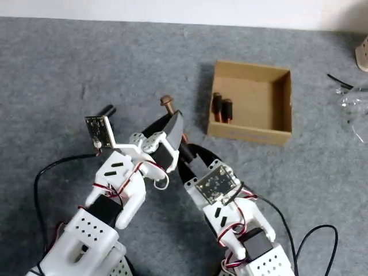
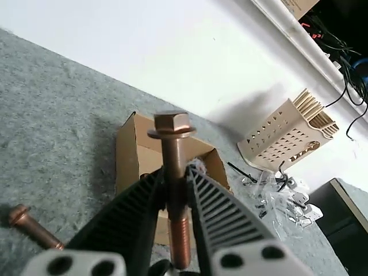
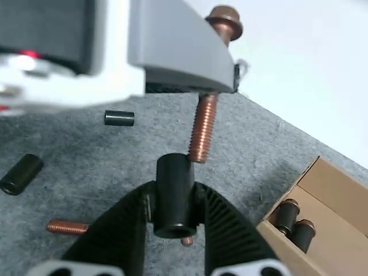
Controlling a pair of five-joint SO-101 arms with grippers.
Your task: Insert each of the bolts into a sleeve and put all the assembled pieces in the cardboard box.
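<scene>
Bolt in my left claw meets the sleeve held by my right claw from eleven o'clock; misalignment could jam it.

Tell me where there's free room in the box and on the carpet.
The cardboard box is bare at right; two assembled pieces lie by its left wall. Far-left carpet is open. Crowded left of the box: left gripper with bolt, right gripper with sleeve.

Grey felt mat, white wall, beige slotted rack against it, crumpled clear plastic bags just beside.
</scene>
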